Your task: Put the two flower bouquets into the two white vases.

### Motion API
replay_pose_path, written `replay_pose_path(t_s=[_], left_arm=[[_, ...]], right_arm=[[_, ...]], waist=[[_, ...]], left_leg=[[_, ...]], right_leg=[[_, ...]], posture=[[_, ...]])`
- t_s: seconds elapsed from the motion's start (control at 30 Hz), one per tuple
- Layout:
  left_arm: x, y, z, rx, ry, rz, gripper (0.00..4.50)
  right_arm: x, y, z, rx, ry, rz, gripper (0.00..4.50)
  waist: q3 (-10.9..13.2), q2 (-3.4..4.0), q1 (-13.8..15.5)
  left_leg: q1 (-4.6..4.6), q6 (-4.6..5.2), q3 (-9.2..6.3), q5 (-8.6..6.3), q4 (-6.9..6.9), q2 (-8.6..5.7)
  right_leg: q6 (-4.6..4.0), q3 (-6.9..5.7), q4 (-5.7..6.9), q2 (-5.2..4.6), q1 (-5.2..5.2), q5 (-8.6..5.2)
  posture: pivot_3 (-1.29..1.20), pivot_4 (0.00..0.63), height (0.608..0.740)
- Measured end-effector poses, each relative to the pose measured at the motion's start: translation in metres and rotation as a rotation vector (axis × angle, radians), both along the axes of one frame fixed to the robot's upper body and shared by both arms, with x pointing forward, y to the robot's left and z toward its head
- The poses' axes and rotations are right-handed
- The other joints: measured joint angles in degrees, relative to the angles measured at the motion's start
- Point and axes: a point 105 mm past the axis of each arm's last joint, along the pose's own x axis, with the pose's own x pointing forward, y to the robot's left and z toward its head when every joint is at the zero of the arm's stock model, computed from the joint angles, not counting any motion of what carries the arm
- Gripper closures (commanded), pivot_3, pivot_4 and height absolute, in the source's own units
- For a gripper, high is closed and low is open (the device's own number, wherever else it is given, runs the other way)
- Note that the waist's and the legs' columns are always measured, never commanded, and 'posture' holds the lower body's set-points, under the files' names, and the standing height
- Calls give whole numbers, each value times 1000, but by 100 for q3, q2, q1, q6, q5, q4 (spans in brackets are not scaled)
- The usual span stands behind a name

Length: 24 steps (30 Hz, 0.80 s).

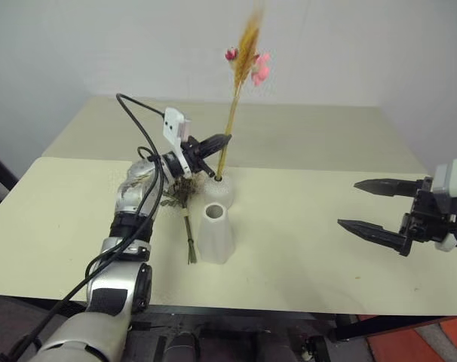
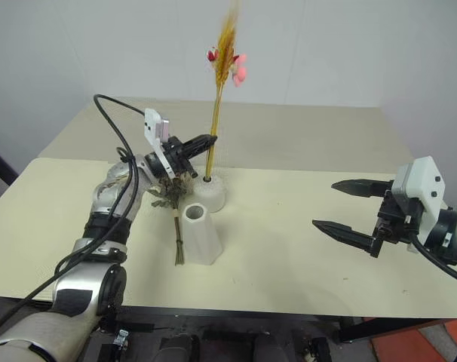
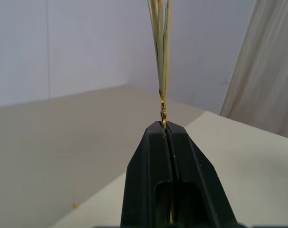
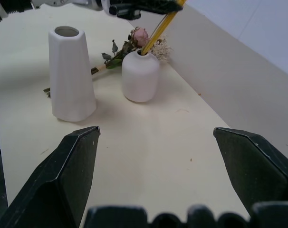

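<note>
Pale walls stand behind a cream surface made of two tabletops set end to end, the farther one bare across its whole width. On the near top, the small round vase sits toward the far edge, left of centre, and the taller faceted vase stands just in front of it, close but apart. The golden wheat-like bundle rises upright with its stems entering the round vase's tiny mouth, pink and red blossoms high at its tip. The left claw is clenched on those stems just above the vase, reaching in from the left. The rose bunch lies flat on the surface to the left of the two vases, its stems running toward the near edge beside the tall vase. The right claw hangs released, fingers spread wide, over the right side of the near top, well apart from both vases. Between it and the vases the surface is bare out to the near and right edges.
</note>
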Motion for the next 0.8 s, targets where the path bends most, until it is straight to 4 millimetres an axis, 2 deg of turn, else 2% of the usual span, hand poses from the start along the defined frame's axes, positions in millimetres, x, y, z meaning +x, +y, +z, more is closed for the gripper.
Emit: replay_pose_path(t_s=[0.07,0.47,0.57,0.7,0.8], left_arm=[[0,1,-7,4,20,8,4480],[2,3,-6,10,19,39,4480],[0,6,-8,22,27,37,3843],[-9,17,-13,51,62,16,2578],[-26,37,-12,80,72,3,1563]], right_arm=[[0,0,0,0,-1,0,0],[2,1,2,1,-9,4,0],[2,2,3,1,-13,7,0],[3,2,4,3,-14,7,0],[4,1,3,5,-8,10,0]], waist=[[0,0,6],[0,0,4],[0,0,-1],[0,0,-24],[0,1,-72]], left_leg=[[-3,0,-1,0,0,0],[-2,0,0,0,0,0],[-2,0,0,0,0,0],[-1,0,0,0,0,1],[-1,0,0,0,-2,4]], right_leg=[[0,-1,0,0,-3,0],[0,-1,-1,0,-1,0],[0,-1,-1,0,-2,0],[-1,0,0,0,-2,0],[-4,0,1,1,-4,2]], posture=[[0,150,740],[0,150,740],[0,150,740],[0,150,740],[0,150,740]])
